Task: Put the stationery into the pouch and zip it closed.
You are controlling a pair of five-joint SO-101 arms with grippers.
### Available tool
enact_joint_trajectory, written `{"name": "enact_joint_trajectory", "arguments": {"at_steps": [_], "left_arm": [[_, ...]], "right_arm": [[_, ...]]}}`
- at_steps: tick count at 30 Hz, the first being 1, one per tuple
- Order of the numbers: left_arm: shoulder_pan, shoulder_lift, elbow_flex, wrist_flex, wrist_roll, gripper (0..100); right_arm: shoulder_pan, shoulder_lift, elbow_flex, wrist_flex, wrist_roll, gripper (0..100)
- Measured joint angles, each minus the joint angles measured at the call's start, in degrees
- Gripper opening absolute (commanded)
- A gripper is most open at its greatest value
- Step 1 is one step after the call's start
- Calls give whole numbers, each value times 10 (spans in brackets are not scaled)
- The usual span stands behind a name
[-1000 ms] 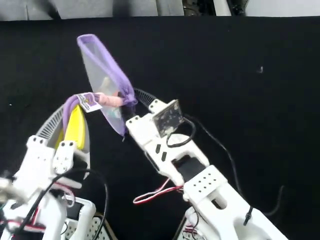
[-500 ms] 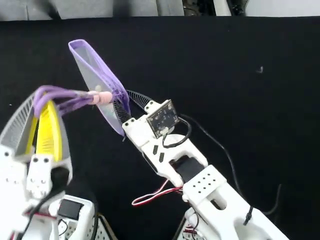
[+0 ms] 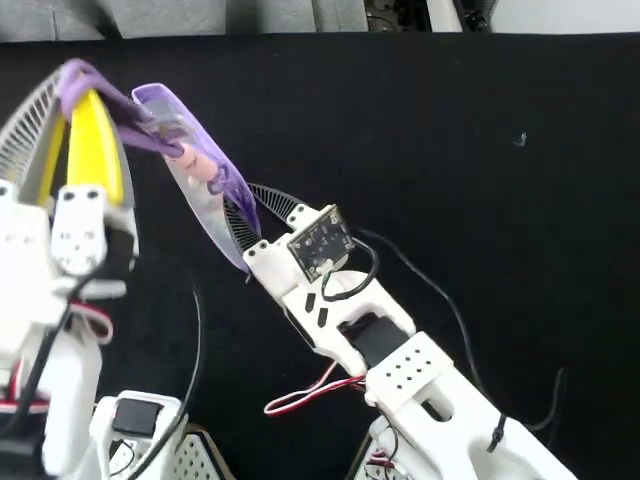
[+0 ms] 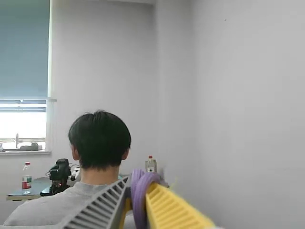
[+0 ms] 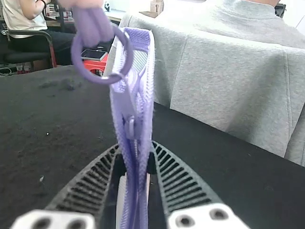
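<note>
Black table [image 3: 450, 120], both arms at the near edge. The pouch [image 3: 203, 205] is held up off the table between the two grippers, a translucent body with a purple zip edge, slanting from far left down toward near centre. The right gripper [image 3: 240, 202] has its dark ribbed fingers clamped on the near end of the pouch. From that arm's wrist we see the pouch [image 5: 136, 95] edge-on and upright, zip edge toward the camera, pinched between the two ribbed fingers of the right gripper [image 5: 136, 150], with the table [image 5: 47, 124] below it. A zip slider [image 5: 129, 125] sits on the edge a little above the fingertips, and higher up a purple ring [image 5: 93, 80] hangs in front of the pouch's zip edge, with a purple strap [image 5: 90, 24] running through it. The left gripper [image 3: 72, 88] is raised at far left, one finger yellow, one grey and ribbed, closed together on the purple strap [image 3: 140, 125], which runs taut across to near the pouch's middle. The left wrist view confirms this: the strap is wedged between the fingertips of the left gripper [image 4: 138, 191]. A pink band sits around the strap, outside the pouch, near its middle. We cannot tell how far the zip is drawn.
</note>
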Motion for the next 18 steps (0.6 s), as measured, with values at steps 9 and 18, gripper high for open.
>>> {"name": "enact_joint_trajectory", "arguments": {"at_steps": [9,18], "left_arm": [[-27,82,-98,-7,-2,28],[-27,156,-156,-7,-48,28]], "right_arm": [[-1,0,0,3,0,11],[-1,0,0,3,0,11]]}}
